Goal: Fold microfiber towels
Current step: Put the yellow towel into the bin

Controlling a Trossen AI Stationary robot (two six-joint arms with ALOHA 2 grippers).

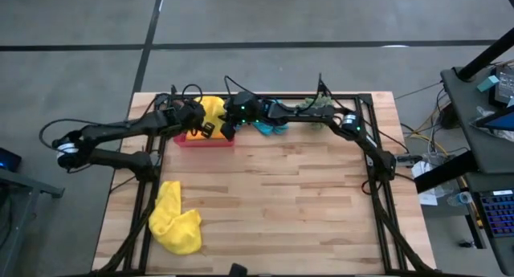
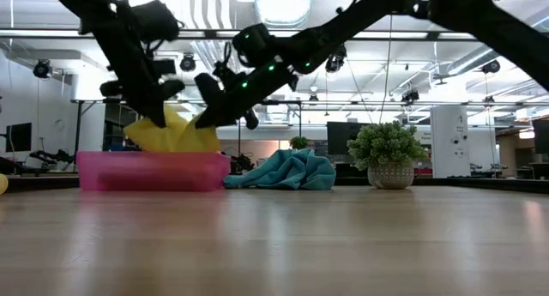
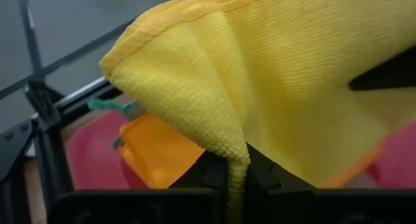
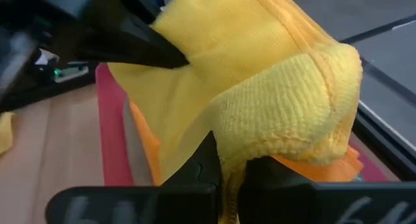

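A yellow microfiber towel (image 1: 213, 111) hangs over the pink tray (image 1: 186, 140) at the table's far left, with both grippers shut on it. My left gripper (image 1: 195, 126) has its left end and my right gripper (image 1: 227, 129) its right end. An orange towel (image 3: 156, 152) lies flat in the tray beneath it. A turquoise towel (image 1: 269, 127) lies crumpled on the table to the right of the tray. A second yellow towel (image 1: 177, 221) lies bunched near the table's front left corner. My left gripper pinches a bunched fold of the yellow towel (image 3: 238, 160) between its two fingers, slanting down from the table's left. The cloth rises from the fingers and spreads toward the other gripper, lifted above the tray. My right gripper pinches a gathered, rolled-over edge of the yellow towel (image 4: 242, 160) between its two fingers, coming almost level from the table's right. The cloth puffs up above the fingers and runs slack toward the left gripper (image 4: 146, 47), clear of the orange towel (image 4: 148, 146).
A small potted plant ball (image 1: 318, 107) stands at the far edge, right of the turquoise towel. The black frame rail (image 1: 265, 96) runs along the far edge. Bare wood (image 1: 281, 205) fills the middle and near right of the table.
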